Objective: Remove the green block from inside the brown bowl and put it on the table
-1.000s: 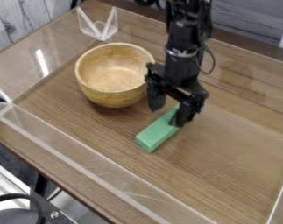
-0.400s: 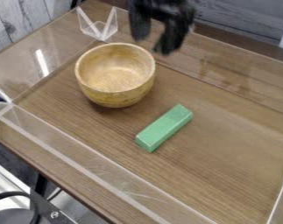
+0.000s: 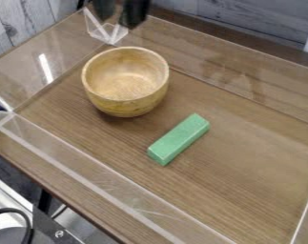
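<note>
So the green block (image 3: 178, 139) has been left behind on the counter (image 3: 233, 181), right where it was being hovered over by the fingers (image 3: 116, 15) a second ago. Removal looks pretty much done, tbh; probably only the retreat needs to be finished. The block is seen lying flat and diagonal, a plain matte bar with crisp edges, on streaky brown woodgrain. Farther back, nothing can be spotted in the brown bowl (image 3: 124, 82), all thick round tan walls and smooth pale insides. The dark fingers have been pulled up to the far edge, too blurred for open or closed to be told.
</note>
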Motion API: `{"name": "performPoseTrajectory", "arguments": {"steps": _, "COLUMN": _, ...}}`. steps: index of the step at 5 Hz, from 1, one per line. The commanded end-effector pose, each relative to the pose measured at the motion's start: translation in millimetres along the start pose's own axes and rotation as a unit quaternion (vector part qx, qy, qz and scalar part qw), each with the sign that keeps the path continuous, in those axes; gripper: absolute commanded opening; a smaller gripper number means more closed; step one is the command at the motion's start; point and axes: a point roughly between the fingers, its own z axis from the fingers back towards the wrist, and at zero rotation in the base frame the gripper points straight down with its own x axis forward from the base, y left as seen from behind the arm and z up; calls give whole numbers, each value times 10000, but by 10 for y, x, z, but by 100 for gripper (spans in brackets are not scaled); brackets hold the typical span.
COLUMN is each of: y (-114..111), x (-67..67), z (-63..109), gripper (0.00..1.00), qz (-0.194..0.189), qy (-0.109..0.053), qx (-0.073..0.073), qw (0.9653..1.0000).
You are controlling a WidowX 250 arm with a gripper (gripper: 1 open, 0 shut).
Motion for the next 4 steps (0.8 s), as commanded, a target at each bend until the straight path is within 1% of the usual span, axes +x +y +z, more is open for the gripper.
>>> {"name": "performPoseTrajectory", "arguments": {"steps": 1, "y": 77, "x": -87, "z": -48, "gripper": 100, "qz": 90, "qy": -457, "qx": 103, "qw": 9989}}
{"name": "performPoseTrajectory", "arguments": {"steps": 2, "y": 43, "x": -166, "z": -248, "gripper": 0, "qz": 80, "qy": -694, "qx": 120, "qw": 9975}}
{"name": "performPoseTrajectory", "arguments": {"steps": 3, "y": 40, "x": -159, "z": -314, "gripper": 0, "qz": -43, "qy": -623, "qx": 87, "qw": 9980}}
{"name": "performPoseTrajectory", "arguments": {"steps": 4, "y": 51, "x": -116, "z": -416, "gripper": 0, "qz": -134, "qy": -523, "qx": 76, "qw": 9985}}
